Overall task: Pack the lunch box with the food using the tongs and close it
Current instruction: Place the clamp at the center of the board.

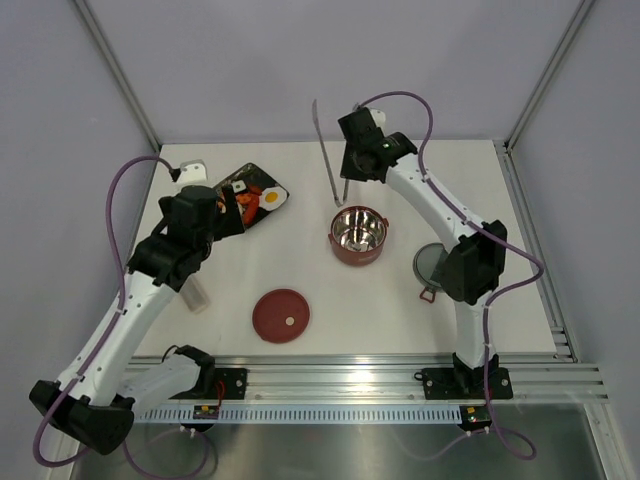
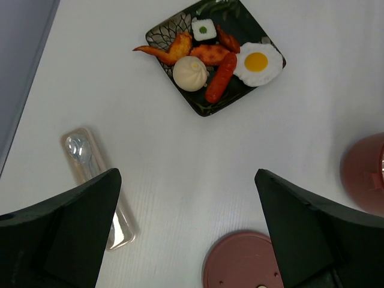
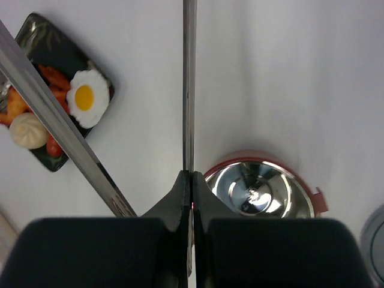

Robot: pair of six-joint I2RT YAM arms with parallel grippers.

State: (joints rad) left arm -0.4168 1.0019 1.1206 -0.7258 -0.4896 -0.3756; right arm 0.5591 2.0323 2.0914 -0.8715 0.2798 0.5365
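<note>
The right gripper (image 3: pixel 191 180) has its fingers pressed tight on one arm of the tongs (image 3: pixel 189 84), and the other arm splays off to the side. The tongs are up off the table, just behind the lunch box (image 1: pixel 356 257), which stands open mid-table with nothing inside. The left gripper (image 2: pixel 186 177) hovers spread wide near the black tray (image 2: pixel 161 31), where the food (image 2: pixel 258 62) sits. The red lid (image 1: pixel 281 315) lies flat near the front edge.

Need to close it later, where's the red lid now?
Top view: the red lid lies flat near the table's front edge, left of centre, down-left of the lunch box.
</note>
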